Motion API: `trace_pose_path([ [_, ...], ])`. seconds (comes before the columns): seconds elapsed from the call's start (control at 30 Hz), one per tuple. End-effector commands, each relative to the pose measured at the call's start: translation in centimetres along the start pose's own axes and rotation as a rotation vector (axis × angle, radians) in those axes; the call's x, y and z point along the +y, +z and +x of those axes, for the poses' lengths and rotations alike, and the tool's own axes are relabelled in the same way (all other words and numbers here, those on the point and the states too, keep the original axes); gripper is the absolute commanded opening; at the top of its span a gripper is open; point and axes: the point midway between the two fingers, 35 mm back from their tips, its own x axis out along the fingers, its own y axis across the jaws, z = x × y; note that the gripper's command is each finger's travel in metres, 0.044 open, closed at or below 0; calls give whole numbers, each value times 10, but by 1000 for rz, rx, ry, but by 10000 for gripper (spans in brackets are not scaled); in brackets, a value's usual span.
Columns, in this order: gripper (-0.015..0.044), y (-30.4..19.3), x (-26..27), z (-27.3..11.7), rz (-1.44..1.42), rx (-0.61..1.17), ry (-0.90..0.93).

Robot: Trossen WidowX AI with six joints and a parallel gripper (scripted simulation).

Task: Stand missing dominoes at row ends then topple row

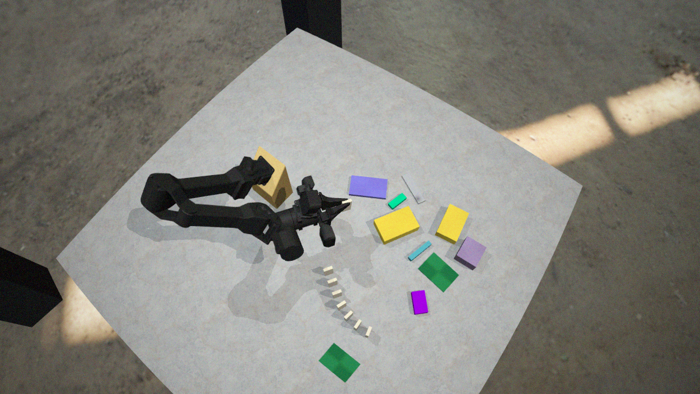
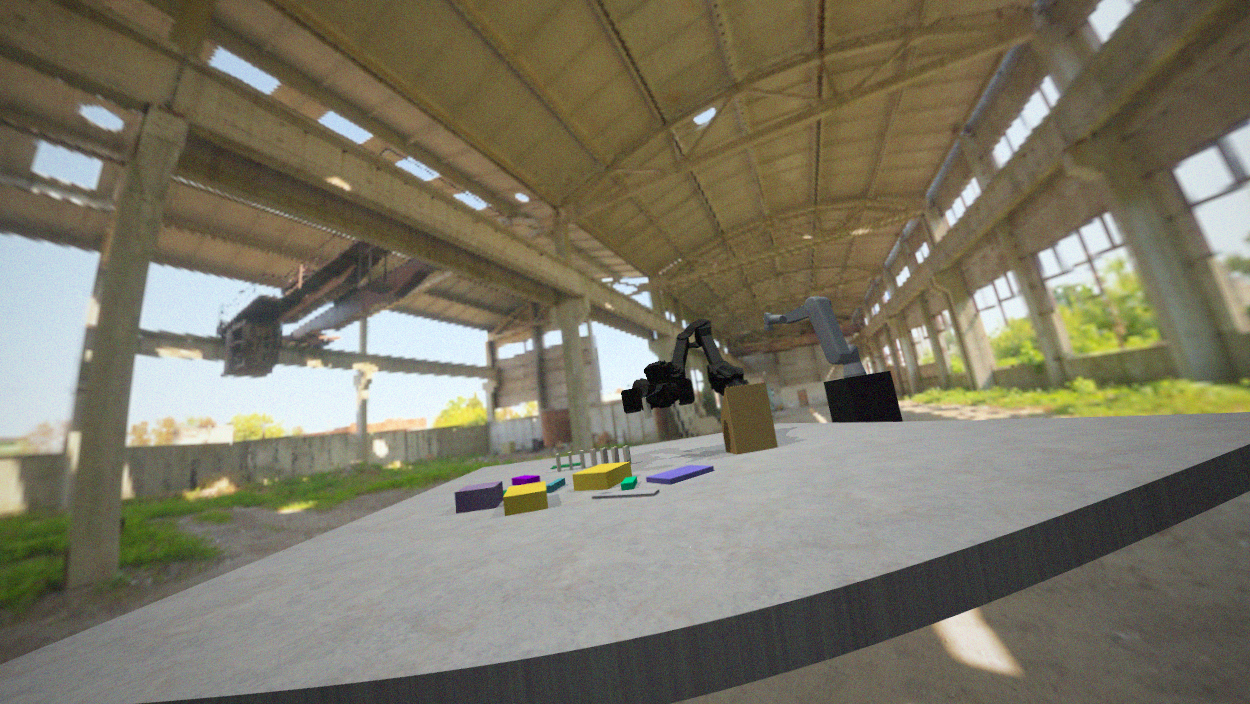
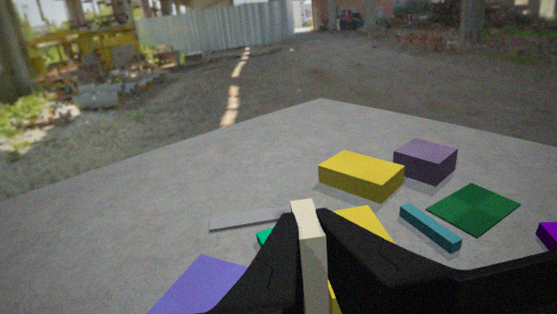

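Note:
My gripper [image 1: 344,204] [image 3: 304,221] is shut on a cream domino [image 1: 347,201] [image 3: 313,259], held in the air between the fingertips, left of the larger yellow block and beyond the near end of the row in the top view. Several cream dominoes stand in a curved row; in the top view one end domino [image 1: 328,269] is nearest the arm and the other end domino [image 1: 368,331] is at the lower right. The row also shows small in the exterior view, behind the yellow block. The standing row is not in the wrist view.
Yellow blocks [image 1: 396,225] [image 1: 452,223], a blue-violet slab [image 1: 368,187] [image 3: 203,285], a small green block [image 1: 397,201], a teal bar [image 1: 419,250] [image 3: 430,228], a mauve block [image 1: 470,253], a purple block [image 1: 419,301] and green squares [image 1: 438,272] [image 1: 339,362] lie around. A tan block [image 1: 274,183] [image 2: 750,419] stands by the arm.

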Motion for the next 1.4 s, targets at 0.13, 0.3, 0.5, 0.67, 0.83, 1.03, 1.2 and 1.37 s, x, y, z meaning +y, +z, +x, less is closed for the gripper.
trace_pose_path([
  [0.13, 21, -1, 1, 0, -6, -5, 1],
  [0.3, 21, -13, -2, 3, -8, 1, 4],
  [0.5, 21, -30, -5, 6, -8, 7, 8],
  [0.67, 21, -44, -6, 9, -8, 10, 10],
  [0.83, 21, -58, -6, 11, -7, 12, 11],
  [1.03, 21, -75, -5, 14, -5, 11, 10],
  [1.2, 21, -89, -3, 16, -3, 9, 8],
  [1.37, 21, -104, 0, 18, -1, 5, 5],
])
